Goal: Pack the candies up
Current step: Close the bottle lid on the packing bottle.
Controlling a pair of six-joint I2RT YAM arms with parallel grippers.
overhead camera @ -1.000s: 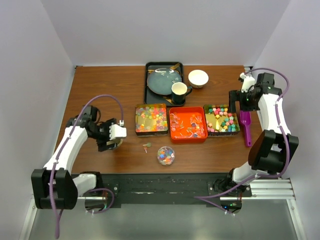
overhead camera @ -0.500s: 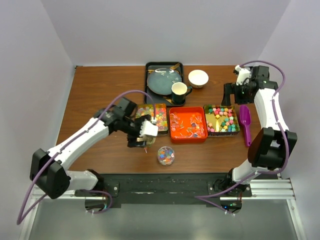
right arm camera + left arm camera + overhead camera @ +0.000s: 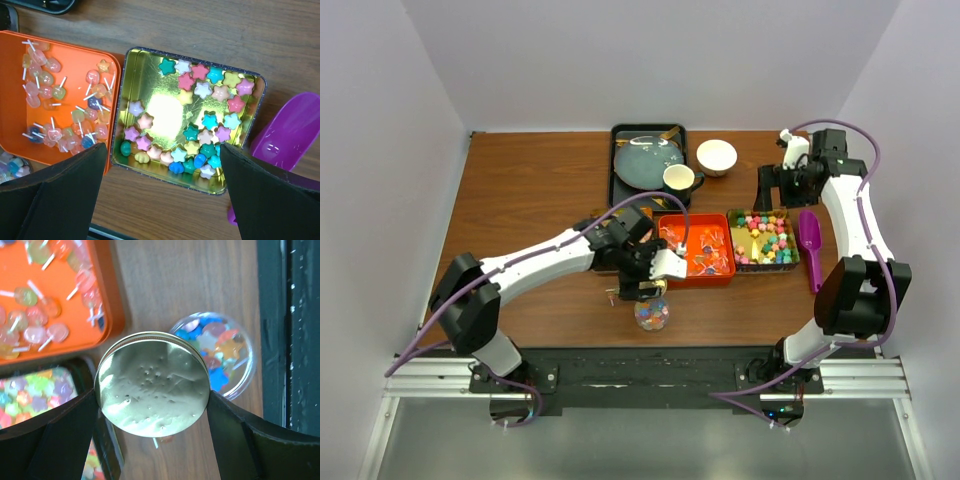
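Left gripper (image 3: 152, 405): it is gripping a round gold lid (image 3: 150, 375) flat by its edges, jaws spread wide around it.
Lid: it is hanging clear of the table and is not yet seated on anything.
Jar (image 3: 240, 375): it is sitting open on the table beneath this gripper, offset toward one finger, so the lid is covering only part of its rim.
Candies (image 3: 215, 342): blue, pink and orange pieces are filling the jar. More are lying loose beneath the two grippers.
Orange tray (image 3: 112, 305): it is sitting ahead of the left gripper, holding clear lollipops.
Black tray (image 3: 102, 435): it is showing below the other finger, with pastel lumps inside.
Right gripper (image 3: 162, 155): it is hovering wide open and is holding nothing.
Tin (image 3: 162, 112): it is lying right under the right gripper, with star sweets ringing a bare gold middle.
Scoop (image 3: 285, 130): purple, it is resting on the table just beside the tin, outside the right finger.
Done, as it looks: the jar is appearing well filled.
Left, as it looks: the lid is needing to be centred over the jar, lowered and closed.
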